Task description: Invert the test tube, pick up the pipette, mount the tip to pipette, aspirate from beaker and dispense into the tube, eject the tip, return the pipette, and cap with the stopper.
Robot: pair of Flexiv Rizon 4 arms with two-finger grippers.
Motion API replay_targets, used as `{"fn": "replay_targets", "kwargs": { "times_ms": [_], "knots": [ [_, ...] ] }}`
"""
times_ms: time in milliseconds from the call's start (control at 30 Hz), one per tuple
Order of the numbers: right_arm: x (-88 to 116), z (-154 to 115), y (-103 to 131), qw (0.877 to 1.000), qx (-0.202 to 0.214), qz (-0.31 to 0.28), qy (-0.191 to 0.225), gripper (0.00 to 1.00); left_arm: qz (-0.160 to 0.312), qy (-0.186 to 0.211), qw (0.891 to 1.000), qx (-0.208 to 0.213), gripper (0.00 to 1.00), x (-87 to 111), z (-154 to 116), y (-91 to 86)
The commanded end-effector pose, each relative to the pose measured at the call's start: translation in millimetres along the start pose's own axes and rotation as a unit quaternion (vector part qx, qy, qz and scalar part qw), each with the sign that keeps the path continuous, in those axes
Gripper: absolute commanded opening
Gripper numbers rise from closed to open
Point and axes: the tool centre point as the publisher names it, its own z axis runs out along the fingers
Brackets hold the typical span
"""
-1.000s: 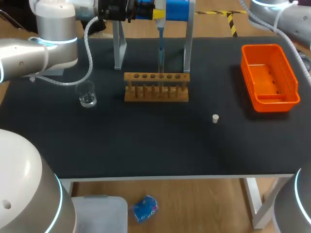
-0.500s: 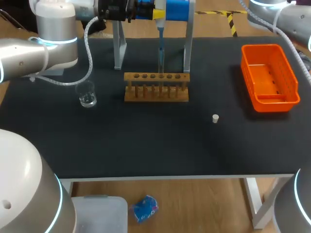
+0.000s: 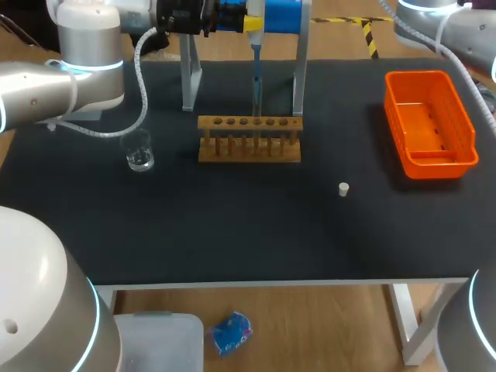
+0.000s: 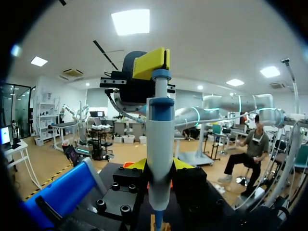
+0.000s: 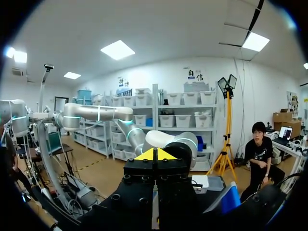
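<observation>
My left gripper (image 3: 246, 17) is at the table's far edge, shut on the white pipette (image 3: 255, 46) with blue parts. In the left wrist view the pipette (image 4: 159, 144) stands upright between the yellow fingertips (image 4: 136, 165) of that gripper (image 4: 160, 166). Its thin tip (image 3: 256, 93) hangs just above the wooden tube rack (image 3: 249, 140). A tube in the rack is too faint to make out. The glass beaker (image 3: 139, 152) stands left of the rack. The small white stopper (image 3: 343, 188) lies to the rack's right front. My right gripper (image 5: 154, 155) is shut and holds nothing; it is outside the head view.
An orange bin (image 3: 457, 160) sits at the right side of the table. The grey pipette stand (image 3: 188, 74) with a blue holder (image 3: 283, 14) straddles the far edge behind the rack.
</observation>
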Motion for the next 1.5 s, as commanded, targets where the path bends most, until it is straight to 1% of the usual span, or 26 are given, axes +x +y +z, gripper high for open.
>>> {"fn": "replay_targets", "kwargs": {
  "times_ms": [33, 933, 1500],
  "knots": [
    [-2, 1, -3, 1.0, 0.001, 0.001, 0.004, 0.0, 0.0, -0.002, 1.0, 0.0, 0.0, 0.3, 0, -2.6],
    [4, 4, -23, 1.0, -0.008, 0.02, 0.002, 0.0, 0.0, -0.002, 1.0, 0.0, 0.0, 0.3, 0, -2.6],
    [4, 4, -26, 1.0, -0.006, 0.024, -0.001, 0.0, 0.0, -0.002, 1.0, 0.0, 0.0, 0.3, 0, -2.6]
  ]
}}
